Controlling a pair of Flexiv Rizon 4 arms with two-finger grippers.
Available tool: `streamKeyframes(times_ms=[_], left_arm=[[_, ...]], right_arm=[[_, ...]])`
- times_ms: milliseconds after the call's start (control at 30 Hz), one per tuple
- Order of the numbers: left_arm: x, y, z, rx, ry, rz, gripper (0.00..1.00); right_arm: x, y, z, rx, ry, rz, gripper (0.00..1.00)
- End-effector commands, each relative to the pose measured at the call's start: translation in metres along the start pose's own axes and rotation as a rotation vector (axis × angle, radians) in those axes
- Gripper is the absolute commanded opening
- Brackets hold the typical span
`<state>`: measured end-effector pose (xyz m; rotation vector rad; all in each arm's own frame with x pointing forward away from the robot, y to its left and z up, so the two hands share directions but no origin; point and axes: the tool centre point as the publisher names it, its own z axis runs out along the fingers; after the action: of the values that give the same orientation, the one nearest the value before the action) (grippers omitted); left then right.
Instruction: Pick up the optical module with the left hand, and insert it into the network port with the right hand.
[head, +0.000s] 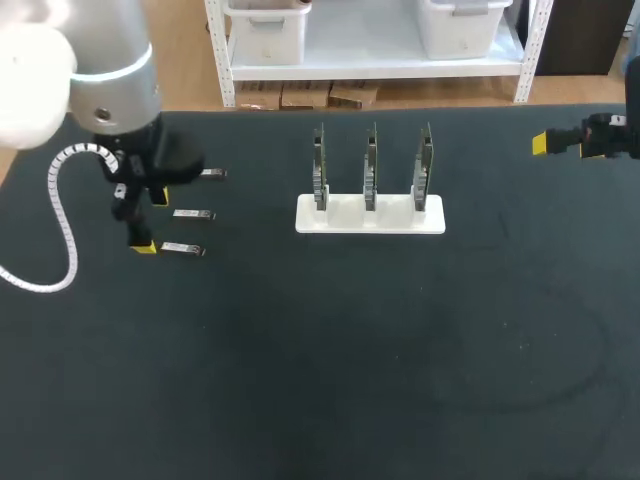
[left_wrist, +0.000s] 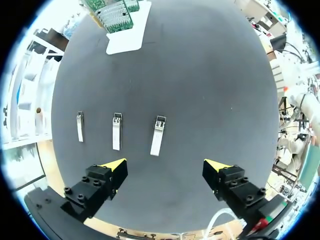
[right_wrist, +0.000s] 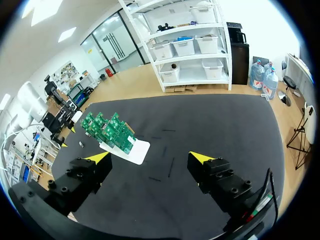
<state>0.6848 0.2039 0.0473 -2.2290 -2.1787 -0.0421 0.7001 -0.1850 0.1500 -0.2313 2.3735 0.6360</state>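
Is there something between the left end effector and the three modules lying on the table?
Nothing visible. The left end effector is open, and only bare table lies between it and the three modules ahead of its fingers.

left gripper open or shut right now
Open: the left gripper has its fingers wide apart, nothing between them; the optical modules lie ahead.

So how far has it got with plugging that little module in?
Nothing looks done yet. All three optical modules lie on the table. The left gripper hangs open above them, holding nothing. The right gripper is open and empty, away from the circuit boards. Picking up, handing over and inserting are left.
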Motion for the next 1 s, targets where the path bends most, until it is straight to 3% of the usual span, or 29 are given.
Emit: streamKeyframes(times_ms=[33, 533, 1000], left_arm=[[-0.001, -0.004, 0.006, -0.015, -0.019, 0.003, 1.0], [-0.013, -0.004, 0.026, -0.009, 0.042, 0.061, 1.0], [-0.011, 0.015, 0.039, 0.005, 0.0, 0.046, 1.0]], right_arm=[[0.0, 0.0, 0.0, 0.0, 0.0, 0.0, 1.0], [0.0, 0.0, 0.0, 0.0, 0.0, 0.0, 1.0], [0.0, 0.0, 0.0, 0.0, 0.0, 0.0, 1.0]])
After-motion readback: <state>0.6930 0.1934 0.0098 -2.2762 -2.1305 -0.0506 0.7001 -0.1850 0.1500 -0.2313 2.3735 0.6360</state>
